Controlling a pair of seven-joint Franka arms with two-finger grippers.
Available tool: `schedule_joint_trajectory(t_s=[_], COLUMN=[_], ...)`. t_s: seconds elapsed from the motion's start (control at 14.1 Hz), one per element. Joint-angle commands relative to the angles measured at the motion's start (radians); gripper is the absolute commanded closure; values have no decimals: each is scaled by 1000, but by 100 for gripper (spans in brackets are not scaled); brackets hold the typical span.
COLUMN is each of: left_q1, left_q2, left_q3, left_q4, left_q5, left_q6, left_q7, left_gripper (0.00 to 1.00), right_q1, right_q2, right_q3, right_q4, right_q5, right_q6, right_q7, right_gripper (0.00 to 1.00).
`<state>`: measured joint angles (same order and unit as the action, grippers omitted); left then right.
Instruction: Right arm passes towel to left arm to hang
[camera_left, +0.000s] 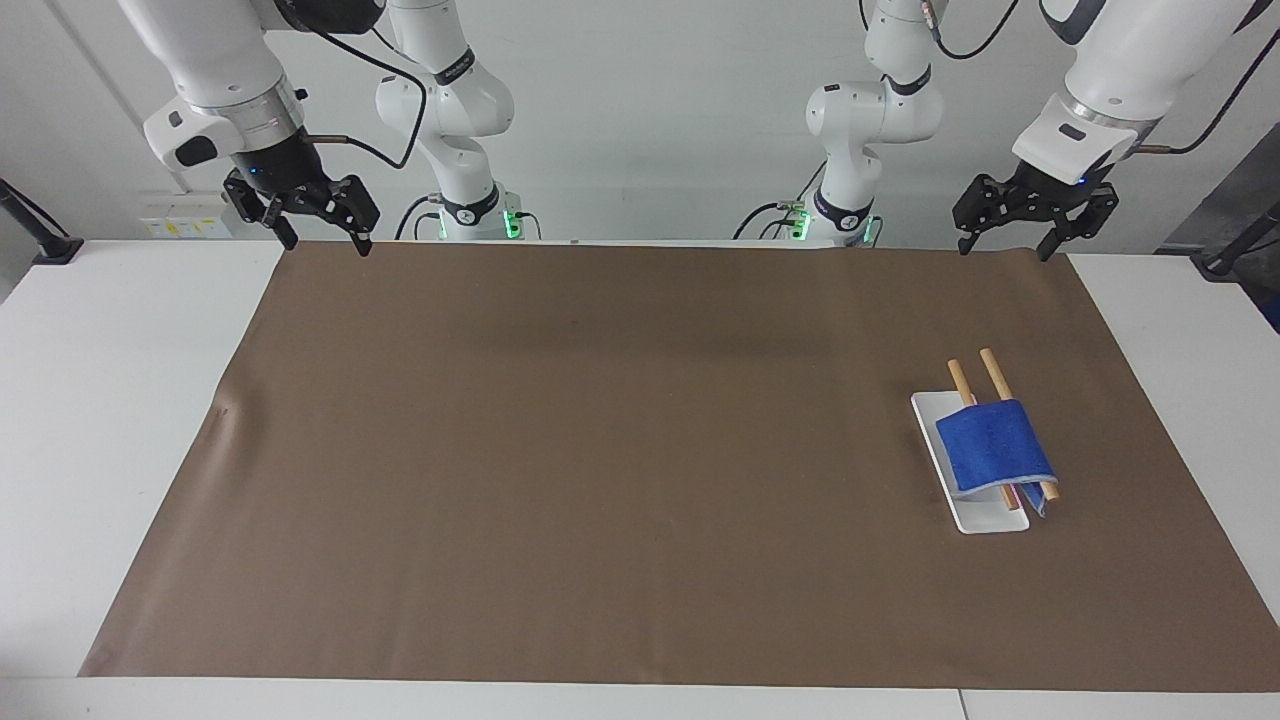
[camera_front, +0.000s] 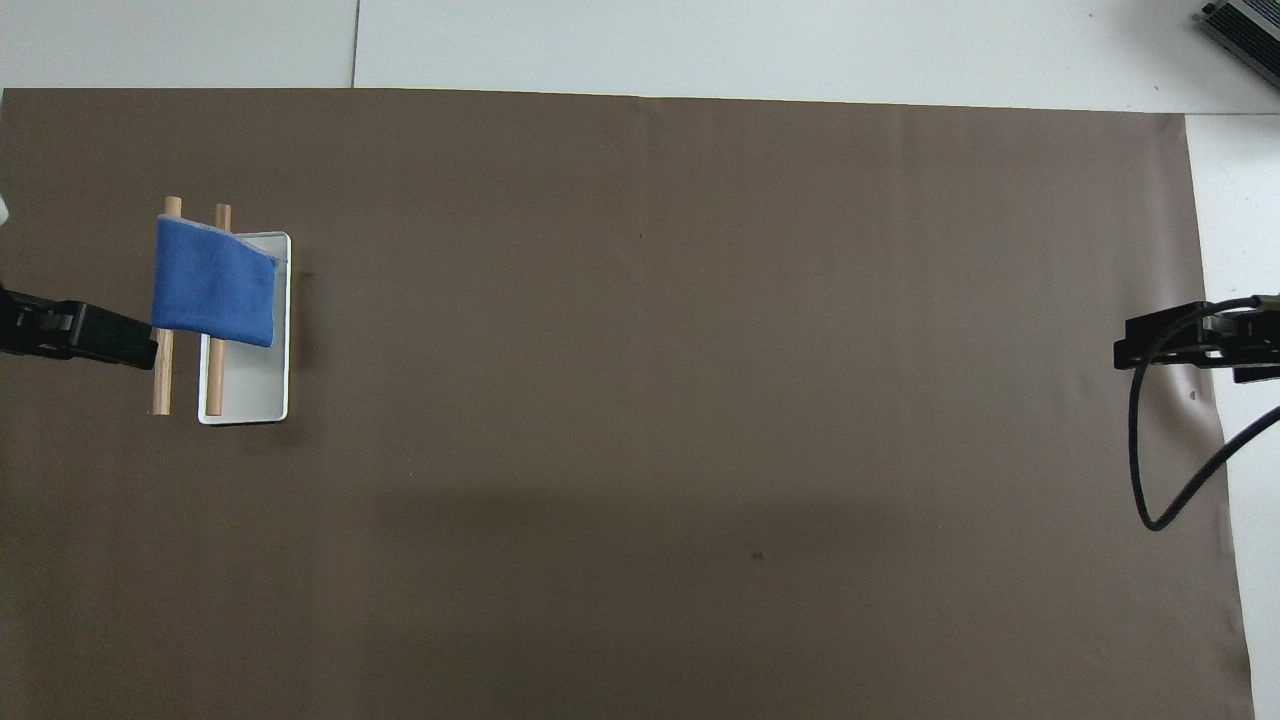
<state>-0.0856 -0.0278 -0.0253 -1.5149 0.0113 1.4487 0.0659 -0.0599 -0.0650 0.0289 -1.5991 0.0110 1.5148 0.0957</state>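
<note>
The blue towel (camera_left: 995, 445) (camera_front: 213, 295) lies draped over both wooden rods (camera_left: 990, 370) of a small rack with a white base (camera_left: 935, 430), toward the left arm's end of the table. It covers the part of the rods farther from the robots. My left gripper (camera_left: 1002, 250) hangs open and empty over the mat's edge by the robots, well clear of the rack. My right gripper (camera_left: 325, 245) waits open and empty over the mat's corner at the right arm's end.
A big brown mat (camera_left: 600, 450) covers most of the white table (camera_left: 120, 400). A black cable (camera_front: 1150, 480) loops down from the right gripper. A dark device (camera_front: 1245, 25) sits at the table's corner farthest from the robots, at the right arm's end.
</note>
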Motion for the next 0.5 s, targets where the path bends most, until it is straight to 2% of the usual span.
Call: schedule_joint_trajectory(t_s=[0.0, 0.42], left_q1=[-8, -8], left_q2=[-6, -6], left_q3=[4, 5], left_q4=[15, 15], left_q5=[12, 10], left_q6=[-10, -13], left_q7=[15, 11], left_gripper=[0, 0], right_q1=[-14, -14], right_q2=[-18, -18], right_q3=[9, 9], right_q4=[-19, -19], right_q5=[-6, -6], right_q6=[10, 10], right_q7=[10, 10], right_gripper=[0, 0])
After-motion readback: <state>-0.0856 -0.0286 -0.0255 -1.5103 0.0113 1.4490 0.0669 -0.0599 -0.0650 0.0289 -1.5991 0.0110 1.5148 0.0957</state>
